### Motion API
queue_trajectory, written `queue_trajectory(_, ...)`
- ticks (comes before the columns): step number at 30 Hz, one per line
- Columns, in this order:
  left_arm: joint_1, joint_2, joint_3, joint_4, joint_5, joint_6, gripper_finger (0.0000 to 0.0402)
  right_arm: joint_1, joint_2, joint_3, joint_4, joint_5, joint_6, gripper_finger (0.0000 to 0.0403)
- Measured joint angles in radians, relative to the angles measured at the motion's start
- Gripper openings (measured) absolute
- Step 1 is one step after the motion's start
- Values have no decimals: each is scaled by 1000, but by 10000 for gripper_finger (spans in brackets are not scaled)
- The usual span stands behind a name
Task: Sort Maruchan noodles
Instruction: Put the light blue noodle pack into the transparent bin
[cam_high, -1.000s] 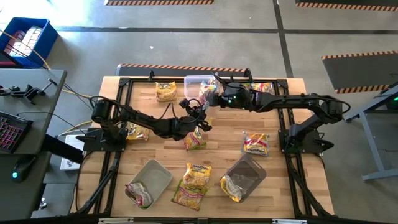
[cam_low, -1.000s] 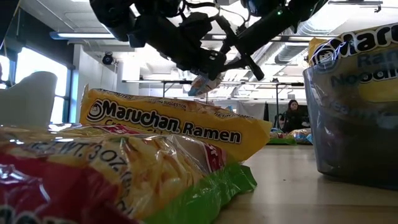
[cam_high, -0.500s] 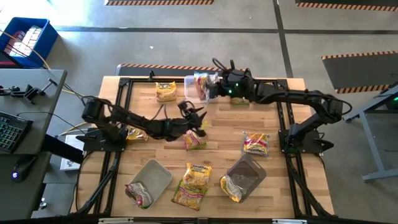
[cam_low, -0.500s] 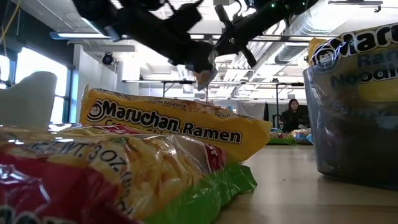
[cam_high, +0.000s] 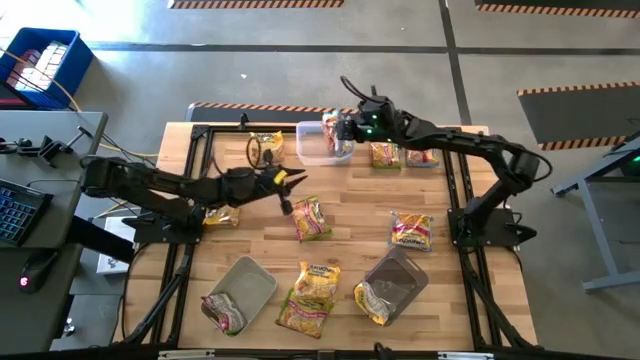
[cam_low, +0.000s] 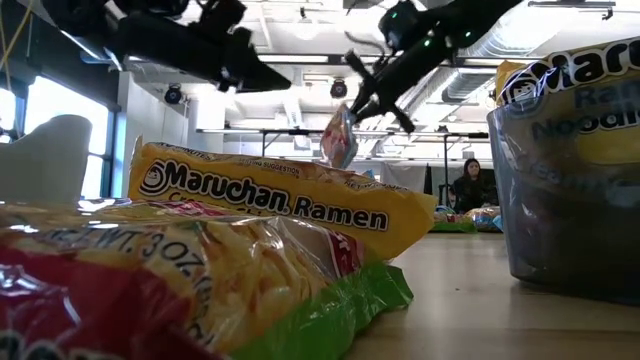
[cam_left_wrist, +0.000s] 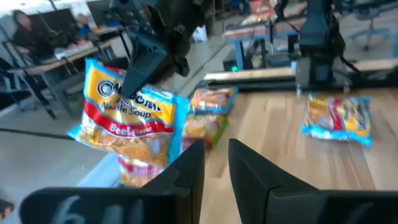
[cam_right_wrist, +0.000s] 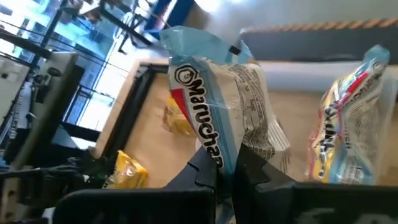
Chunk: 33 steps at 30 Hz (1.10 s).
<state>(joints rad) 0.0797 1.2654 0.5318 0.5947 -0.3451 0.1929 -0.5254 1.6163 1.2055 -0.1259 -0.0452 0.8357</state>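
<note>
The right gripper (cam_high: 338, 131) pinches a crinkly blue-edged Maruchan beef packet (cam_right_wrist: 217, 118) by its edge, dangling it over the clear rectangular tub (cam_high: 318, 146) at the wooden table's (cam_high: 350, 240) far side. The left gripper (cam_high: 292, 180) hovers left of centre, its dark fingers (cam_left_wrist: 186, 171) slightly apart, empty, near a yellow flat packet (cam_high: 310, 217).

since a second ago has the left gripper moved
Yes. In the high view the left gripper has pulled back toward the table's left edge, away from the clear tub.
</note>
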Motion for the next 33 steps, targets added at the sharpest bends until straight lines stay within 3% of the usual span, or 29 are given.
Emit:
queue_trajectory(5,33,-59,-41,-66,59,-35,43,-19,103,108,-119,-10,-7,1)
queue_trajectory(18,33,-68,-88,-75,60,-34,19,-38,378,532,-564,27,-49,0)
queue_trajectory(33,33,-68,-88,-75,59,-35,19,-63,405,568,-693,71,31,0)
